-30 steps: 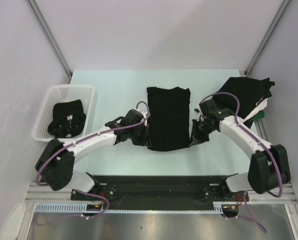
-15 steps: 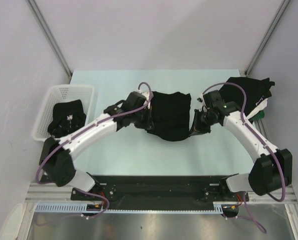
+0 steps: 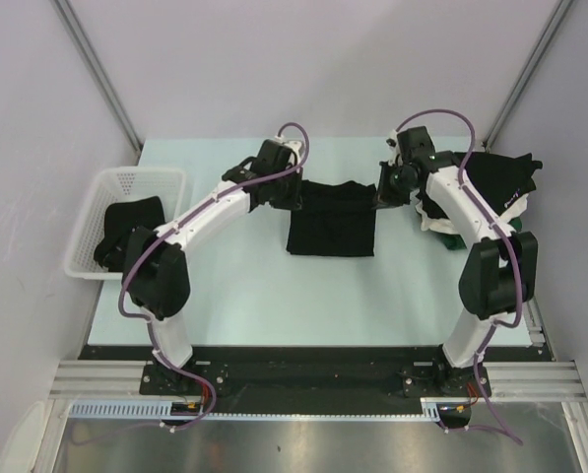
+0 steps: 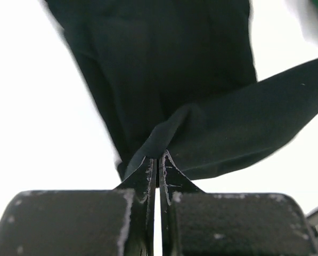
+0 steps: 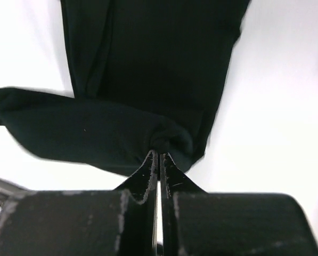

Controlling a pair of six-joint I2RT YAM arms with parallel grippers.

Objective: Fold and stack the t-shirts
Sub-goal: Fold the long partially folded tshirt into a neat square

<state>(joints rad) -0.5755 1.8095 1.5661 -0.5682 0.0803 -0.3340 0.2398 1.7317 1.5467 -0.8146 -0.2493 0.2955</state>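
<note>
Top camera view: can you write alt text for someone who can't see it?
Over a pale table, the robot's left gripper and right gripper each pinch a far corner of a folded-over black t-shirt. A white mesh basket holding another black shirt sits at left; a pile of shirts lies at right.

Black t-shirt (image 3: 331,219): soft cloth, matt, lightly creased.
Table (image 3: 234,286): pale, smooth, low sheen.
Basket (image 3: 141,179): white plastic mesh, slight gloss.
Left end effector (image 4: 157,160) and right end effector (image 5: 159,156): hard black fingers, matt, with edges scuffed by pale scratches.
Arm shells (image 3: 205,209): glossy white plastic.
Front sheet (image 3: 303,443): brushed metal, dull shine.
</note>
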